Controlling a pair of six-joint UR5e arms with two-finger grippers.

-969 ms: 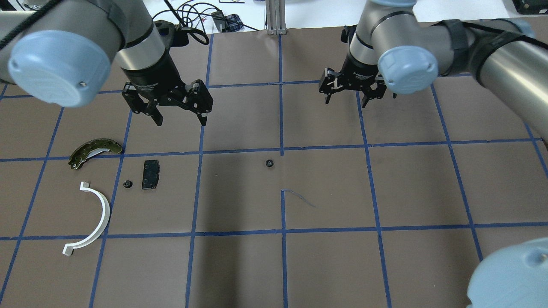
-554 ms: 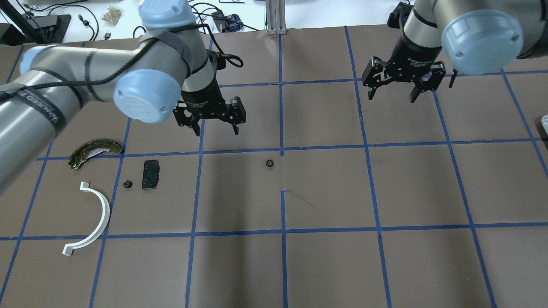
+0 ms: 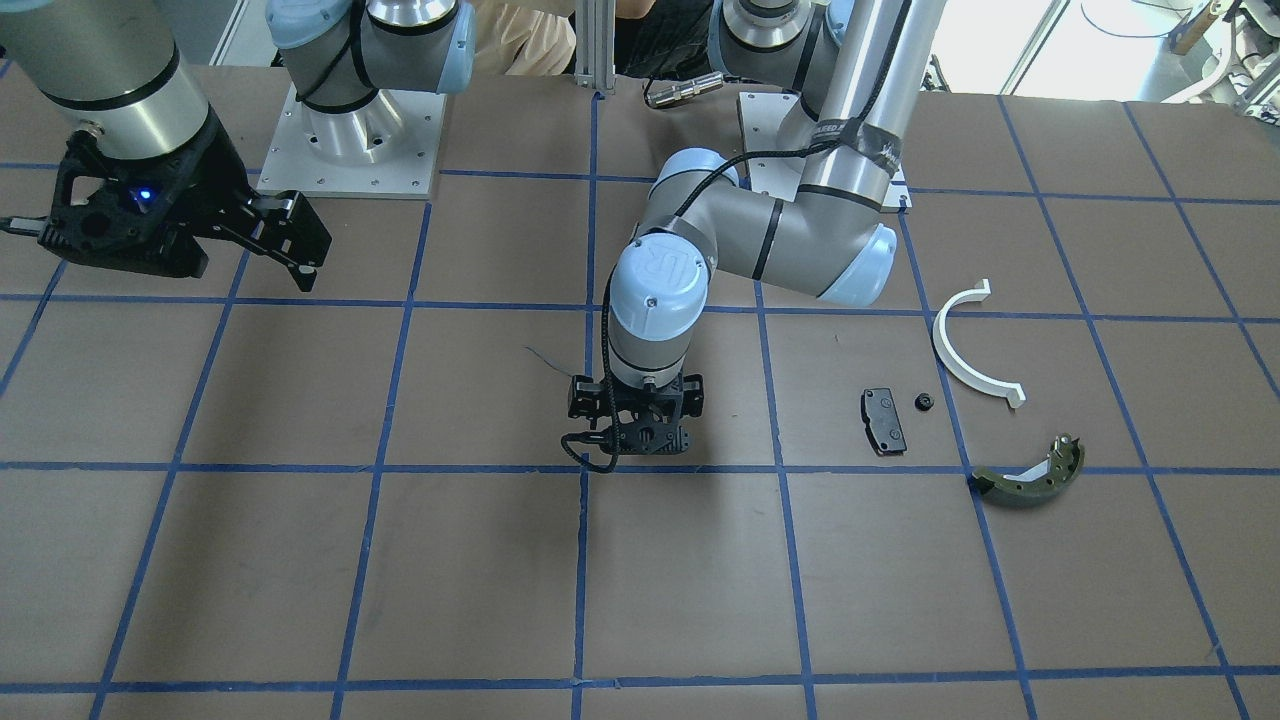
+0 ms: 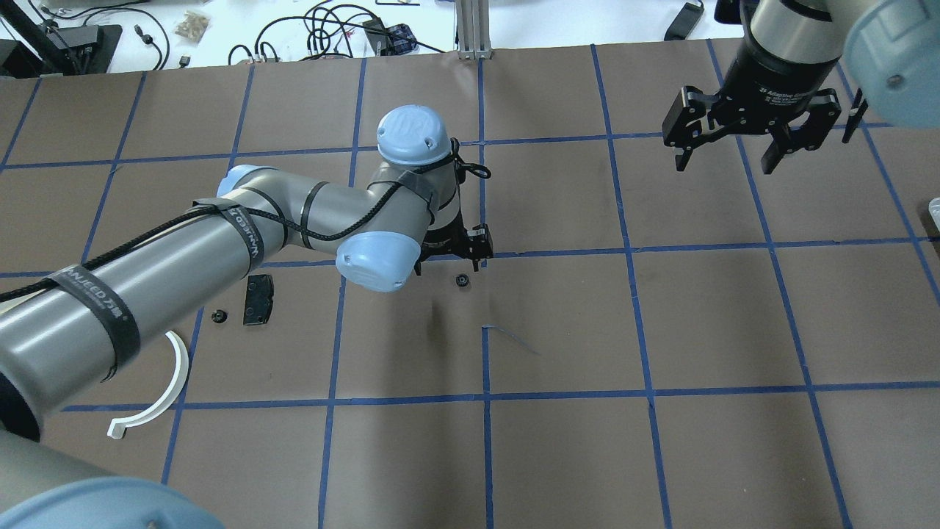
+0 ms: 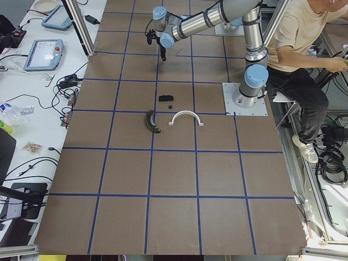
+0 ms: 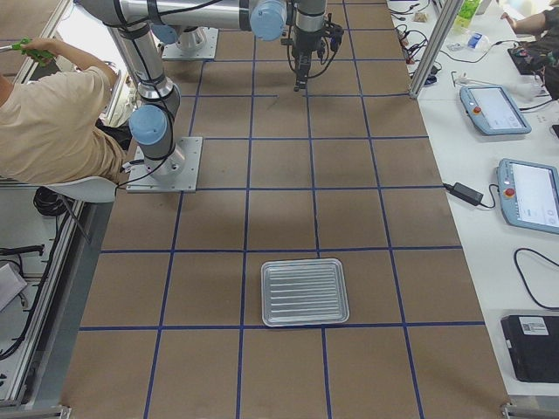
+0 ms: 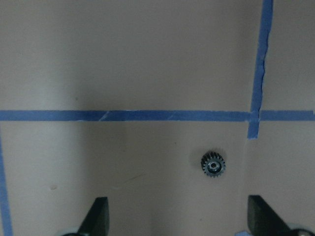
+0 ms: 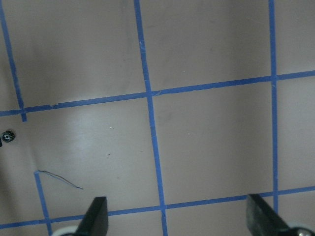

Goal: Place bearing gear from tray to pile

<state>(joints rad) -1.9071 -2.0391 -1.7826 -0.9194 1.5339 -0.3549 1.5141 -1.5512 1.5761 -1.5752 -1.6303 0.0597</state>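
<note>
The bearing gear (image 4: pixel 462 280), small, black and toothed, lies on the brown table near the middle. My left gripper (image 4: pixel 448 266) hangs low just behind it, open and empty. In the left wrist view the gear (image 7: pixel 213 163) lies ahead of the spread fingers (image 7: pixel 98 219), nearer the right one. The pile is at the left: a black brake pad (image 4: pixel 258 299), a white half-ring (image 4: pixel 158 397), an olive brake shoe (image 3: pixel 1030 478) and a second small gear (image 4: pixel 218 317). My right gripper (image 4: pixel 725 165) is open and empty, high at the far right.
A silver ribbed tray (image 6: pixel 305 291) with nothing in it stands at the table's right end. The left arm's forearm (image 4: pixel 183 264) crosses over the pile and hides the brake shoe from overhead. Blue tape lines grid the table. A person sits behind the robot's base.
My left gripper has swung right and down to just behind the gear. My right gripper has moved away to the far right. Both stayed open.
</note>
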